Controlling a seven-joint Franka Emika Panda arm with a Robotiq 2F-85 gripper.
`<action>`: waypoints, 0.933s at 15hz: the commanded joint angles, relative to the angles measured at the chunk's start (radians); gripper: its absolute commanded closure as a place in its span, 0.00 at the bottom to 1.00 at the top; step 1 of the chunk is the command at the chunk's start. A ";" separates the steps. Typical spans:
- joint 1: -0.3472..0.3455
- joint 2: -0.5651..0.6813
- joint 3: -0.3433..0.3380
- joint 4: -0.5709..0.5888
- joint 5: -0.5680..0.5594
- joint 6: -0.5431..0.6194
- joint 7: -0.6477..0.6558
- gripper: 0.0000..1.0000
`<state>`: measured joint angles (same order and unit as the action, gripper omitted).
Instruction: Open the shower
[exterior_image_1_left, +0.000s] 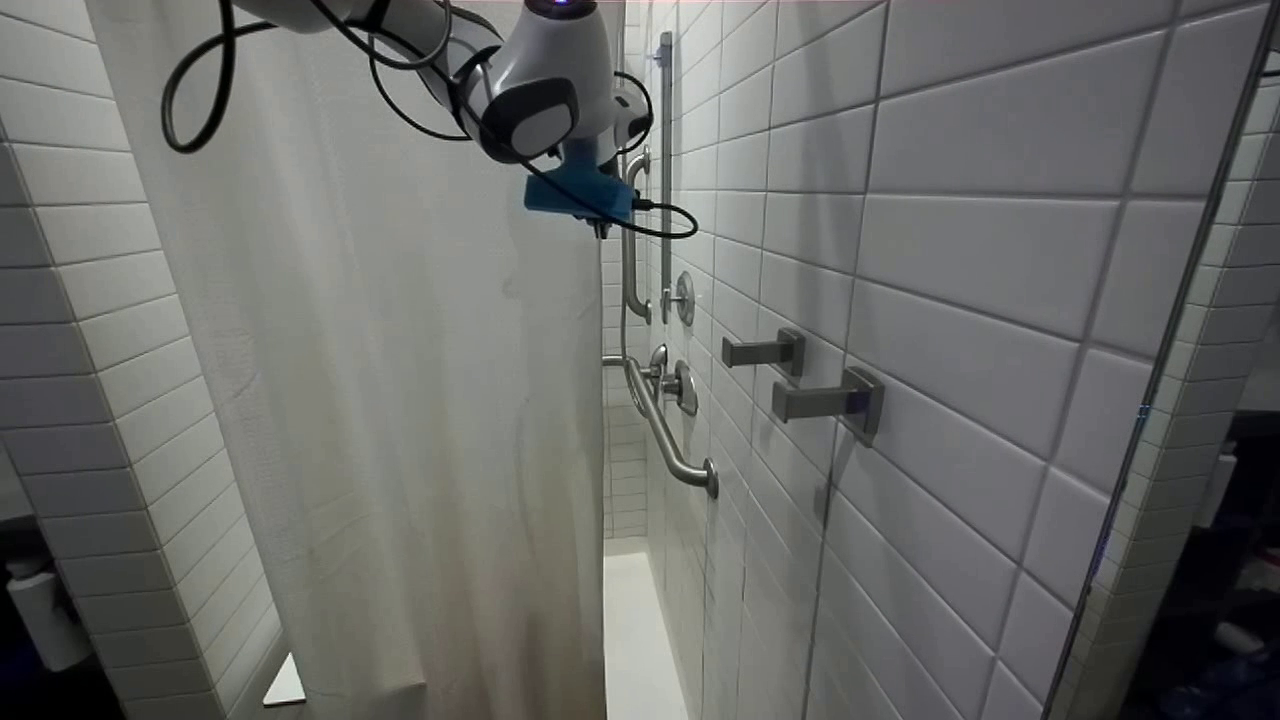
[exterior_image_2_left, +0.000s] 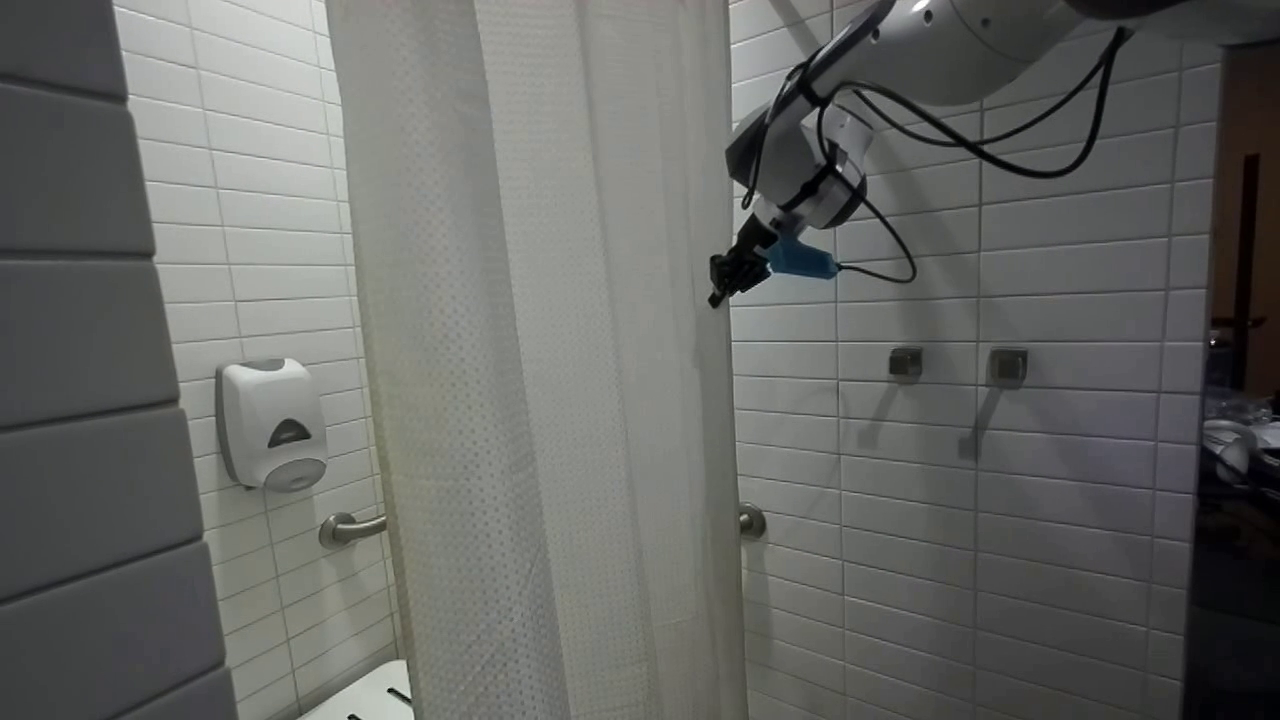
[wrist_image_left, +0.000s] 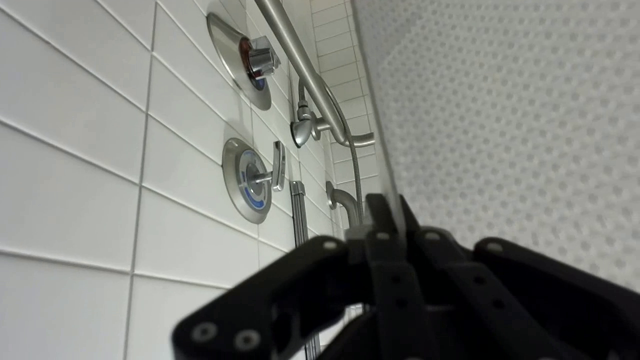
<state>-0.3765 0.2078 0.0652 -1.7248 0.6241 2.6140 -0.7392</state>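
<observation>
Claw closed, pinching the edge of the textured white shower curtain, which runs above and below it, long axis vertical, and spreads leftward of it in both exterior views.

One curtain; two valve handles; one gripper; in an exterior view, two wall hooks at three o'clock; one dispenser at nine.
</observation>
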 joint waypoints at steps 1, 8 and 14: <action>0.034 -0.056 -0.050 -0.038 0.030 -0.016 0.021 1.00; 0.154 -0.167 -0.112 -0.201 -0.248 0.028 0.317 1.00; 0.254 -0.277 -0.102 -0.315 -0.454 0.000 0.390 1.00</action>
<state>-0.1653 0.0076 -0.0310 -1.9572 0.2399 2.6366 -0.3653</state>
